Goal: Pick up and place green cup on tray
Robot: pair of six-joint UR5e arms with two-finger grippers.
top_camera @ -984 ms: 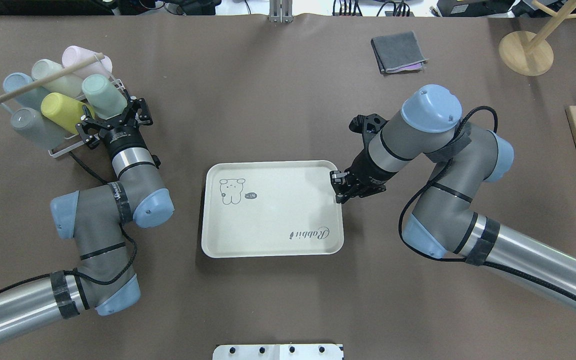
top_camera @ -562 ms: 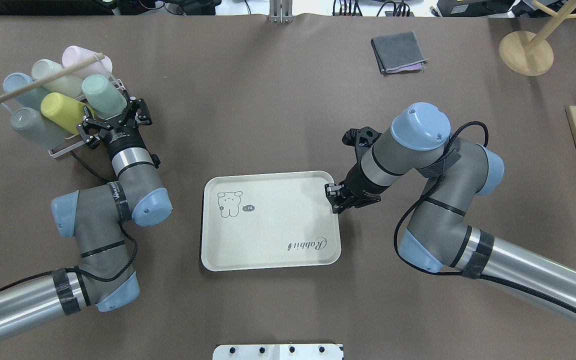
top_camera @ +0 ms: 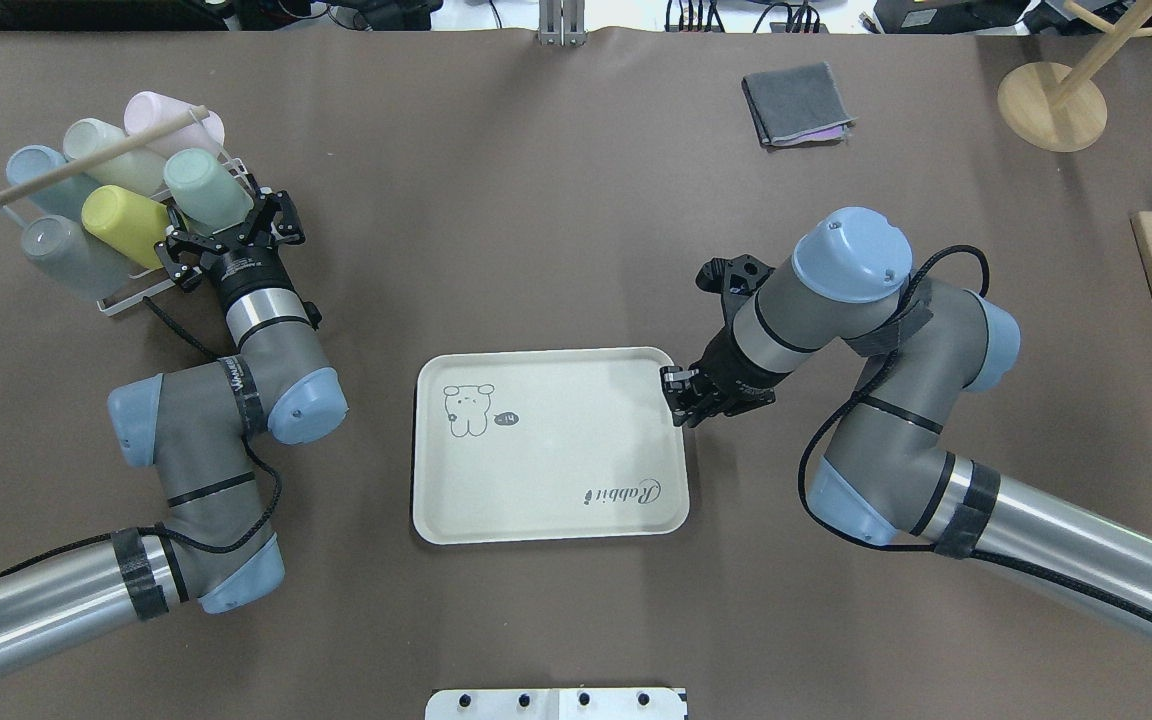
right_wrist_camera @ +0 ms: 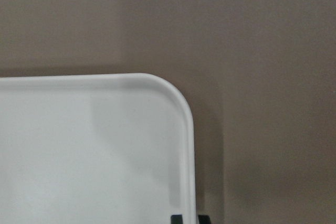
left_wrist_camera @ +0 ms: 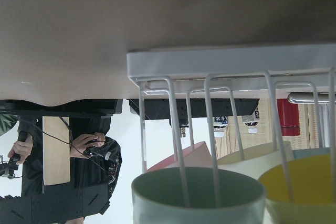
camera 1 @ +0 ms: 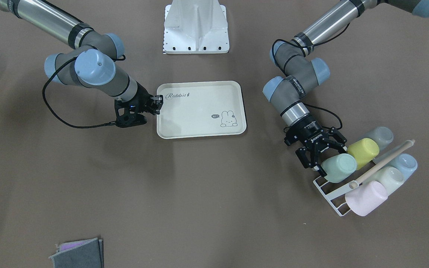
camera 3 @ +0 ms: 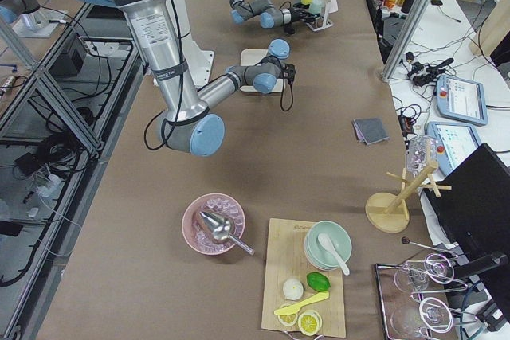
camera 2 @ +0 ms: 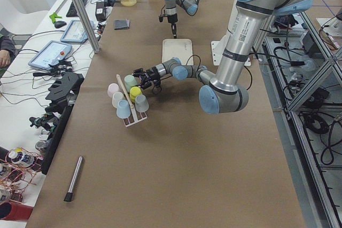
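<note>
Brown surface [top_camera: 536, 200]: green cup [top_camera: 204, 188] tilted on wire rack [left_wrist_camera: 231, 59], well apart from tray [top_camera: 536, 470]. With left claw [top_camera: 226, 225] wide at cup's mouth, straddle squarely, squeeze gently, lift off wires; right claw [top_camera: 676, 395] pinched on tray rim.

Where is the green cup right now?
In the overhead view the green cup sits tilted on the white wire rack at far left, beside the yellow cup, the open left gripper at its mouth.

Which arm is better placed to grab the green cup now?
Left. The left gripper is open right at the green cup in the rack. The right gripper is far across the table, at the tray rim.
</note>
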